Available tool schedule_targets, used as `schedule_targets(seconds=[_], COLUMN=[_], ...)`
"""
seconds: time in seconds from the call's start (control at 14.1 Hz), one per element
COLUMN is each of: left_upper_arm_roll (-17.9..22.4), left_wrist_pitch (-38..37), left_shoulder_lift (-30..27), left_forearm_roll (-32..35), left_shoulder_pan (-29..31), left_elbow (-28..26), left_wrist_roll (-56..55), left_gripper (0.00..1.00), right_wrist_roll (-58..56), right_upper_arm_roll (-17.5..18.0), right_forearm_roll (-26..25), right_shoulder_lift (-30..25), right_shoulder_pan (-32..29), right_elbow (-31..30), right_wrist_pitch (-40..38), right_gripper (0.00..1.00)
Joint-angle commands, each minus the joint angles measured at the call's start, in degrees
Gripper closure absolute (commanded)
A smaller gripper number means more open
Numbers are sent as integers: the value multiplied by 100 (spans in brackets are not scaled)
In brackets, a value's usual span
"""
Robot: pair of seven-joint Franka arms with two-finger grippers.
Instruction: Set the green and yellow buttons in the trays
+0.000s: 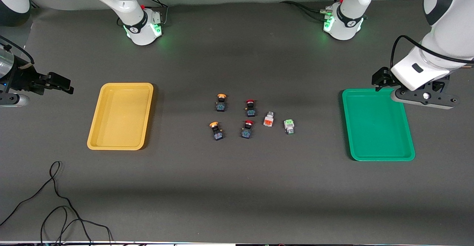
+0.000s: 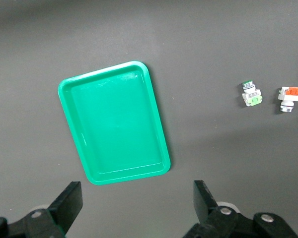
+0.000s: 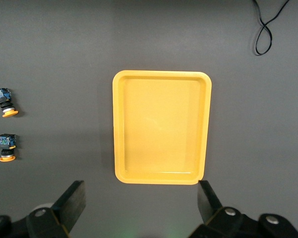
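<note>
Two yellow-capped black buttons [image 1: 221, 103] [image 1: 216, 130] and a white button with a green face [image 1: 289, 125] lie mid-table between the trays. The yellow tray [image 1: 120, 116] lies toward the right arm's end and the green tray [image 1: 377, 124] toward the left arm's end; both hold nothing. My left gripper [image 1: 383, 78] is open and empty, up over the table by the green tray's rim [image 2: 64, 94]; the left wrist view shows its own open gripper [image 2: 137, 203] and the green button [image 2: 252, 94]. My right gripper [image 1: 59, 83] is open and empty, up beside the yellow tray [image 3: 159, 129]; the right wrist view shows its own open gripper [image 3: 141, 201] and both yellow buttons [image 3: 5, 101] [image 3: 6, 146].
Two red-capped black buttons [image 1: 250, 107] [image 1: 247, 129] and a white button with an orange face [image 1: 268, 119] lie among the task's buttons. A black cable [image 1: 55, 201] loops on the table nearer the front camera, at the right arm's end.
</note>
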Motion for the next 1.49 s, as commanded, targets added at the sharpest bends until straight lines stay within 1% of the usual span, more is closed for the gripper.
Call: schedule_targets(seconds=[0.0, 0.21, 0.5, 0.57, 0.71, 1.0, 1.14, 1.42], left_upper_arm_roll=[13, 13, 13, 13, 13, 13, 13, 21], left_wrist_pitch=[-136, -128, -128, -128, -128, -128, -128, -136], left_shoulder_lift=[52, 52, 61, 61, 61, 61, 61, 61], left_forearm_roll=[-62, -62, -71, -71, -71, -71, -71, -71], left_shoulder_pan=[11, 11, 11, 19, 19, 19, 19, 37], left_elbow=[127, 127, 136, 136, 136, 136, 127, 127], left_wrist_roll=[90, 90, 99, 99, 90, 99, 99, 99], left_gripper=[0, 0, 0, 0, 0, 0, 0, 0], right_wrist_roll=[-72, -99, -55, -37, 277, 1831, 2788, 4459], right_upper_arm_roll=[-52, -52, -52, -26, -26, -26, -26, -26], right_forearm_roll=[-112, -112, -112, -104, -60, 11, 124, 160], right_shoulder_lift=[105, 202, 141, 106, 27, 61, 166, 658], right_shoulder_pan=[68, 59, 94, 138, 471, 1734, 2411, 3739], right_elbow=[175, 262, 175, 96, -27, -124, -194, -238], right_wrist_pitch=[-95, -103, -191, -191, -191, -69, 220, 941], right_gripper=[0, 0, 0, 0, 0, 0, 0, 0])
